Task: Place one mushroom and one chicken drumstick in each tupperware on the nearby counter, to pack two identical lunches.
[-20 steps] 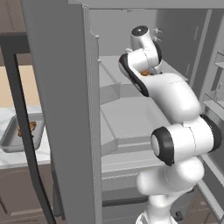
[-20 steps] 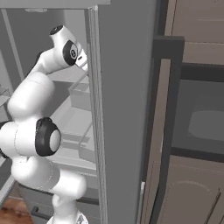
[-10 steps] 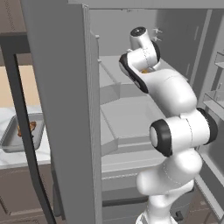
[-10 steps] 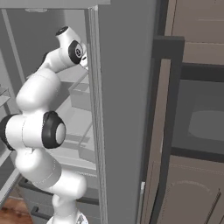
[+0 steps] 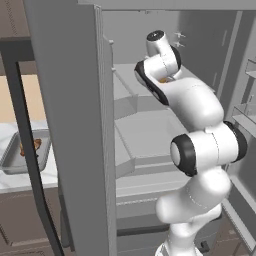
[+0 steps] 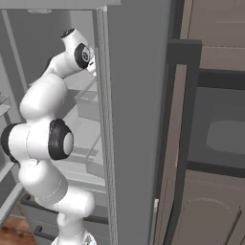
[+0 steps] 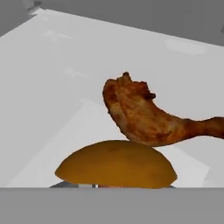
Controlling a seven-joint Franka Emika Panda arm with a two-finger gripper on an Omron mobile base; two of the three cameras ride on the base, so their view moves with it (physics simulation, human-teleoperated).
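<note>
Smooth tan mushroom dome is sitting nearest, at 6 o'clock; gripper state I cannot tell. Rough browned chicken drumstick is lying behind, on the matte grey fridge shelf. Tupperware is resting on the marble counter.

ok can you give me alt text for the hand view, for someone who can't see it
Close-up from the robot's hand camera inside a pale grey fridge: a rounded tan mushroom cap sits at the bottom centre, nearest the lens. Just beyond it a browned chicken drumstick lies on the white shelf, thick end left, thin bone end toward the right edge.
</note>
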